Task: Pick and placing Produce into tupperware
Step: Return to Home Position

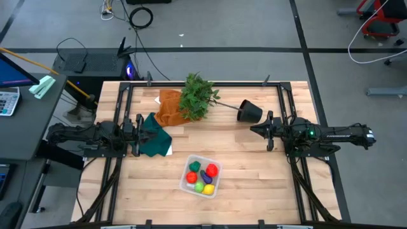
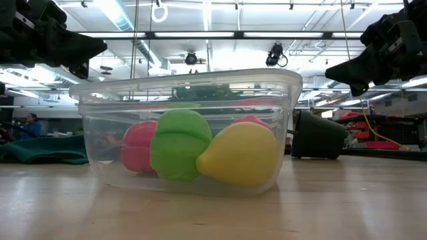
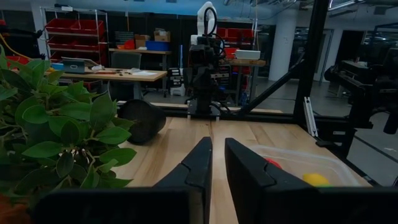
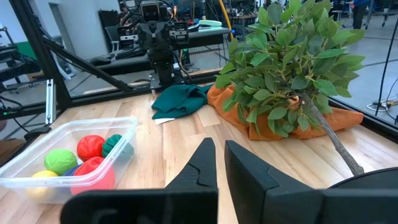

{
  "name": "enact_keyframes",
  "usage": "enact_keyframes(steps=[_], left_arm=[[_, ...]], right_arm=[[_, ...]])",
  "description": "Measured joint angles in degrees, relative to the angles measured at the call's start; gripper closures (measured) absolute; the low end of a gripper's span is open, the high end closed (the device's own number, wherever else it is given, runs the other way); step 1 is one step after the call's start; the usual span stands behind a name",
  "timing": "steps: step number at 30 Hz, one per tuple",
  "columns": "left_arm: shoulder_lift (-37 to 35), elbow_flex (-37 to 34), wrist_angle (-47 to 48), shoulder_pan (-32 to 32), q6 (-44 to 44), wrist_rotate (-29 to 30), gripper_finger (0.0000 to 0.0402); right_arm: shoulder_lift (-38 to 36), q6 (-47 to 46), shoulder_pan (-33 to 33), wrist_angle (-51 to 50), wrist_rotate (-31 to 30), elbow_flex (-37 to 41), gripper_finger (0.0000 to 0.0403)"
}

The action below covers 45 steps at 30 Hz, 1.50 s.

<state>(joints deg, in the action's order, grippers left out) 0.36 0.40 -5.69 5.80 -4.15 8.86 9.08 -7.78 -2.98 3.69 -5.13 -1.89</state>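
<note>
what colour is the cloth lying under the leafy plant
Orange. The cloth under the plant shows best in the right wrist view.

Robotics lab/workshop: red storage bins [image 3: 68,28] on shelving, cluttered workbench [image 3: 134,74], strip lights [image 2: 200,35] under open ceiling, loose cables [image 1: 141,17] on grey concrete floor [image 1: 241,25], metal-framed wooden table [image 1: 254,184].
</note>
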Motion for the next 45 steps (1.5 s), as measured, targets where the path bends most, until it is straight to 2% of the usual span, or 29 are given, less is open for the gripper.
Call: enact_keyframes(steps=[8,18,30,45], left_arm=[[0.0,0.0,0.0,0.0,0.0,0.0,0.0342],[0.0,0.0,0.0,0.0,0.0,0.0,0.0353],[0.0,0.0,0.0,0.0,0.0,0.0,0.0342],[0.0,0.0,0.0,0.0,0.0,0.0,0.0351]], right_arm=[[0.0,0.0,0.0,0.0,0.0,0.0,0.0403],[0.0,0.0,0.0,0.0,0.0,0.0,0.0403],[0.0,0.0,0.0,0.0,0.0,0.0,0.0403],[0.0,0.0,0.0,0.0,0.0,0.0,0.0403]])
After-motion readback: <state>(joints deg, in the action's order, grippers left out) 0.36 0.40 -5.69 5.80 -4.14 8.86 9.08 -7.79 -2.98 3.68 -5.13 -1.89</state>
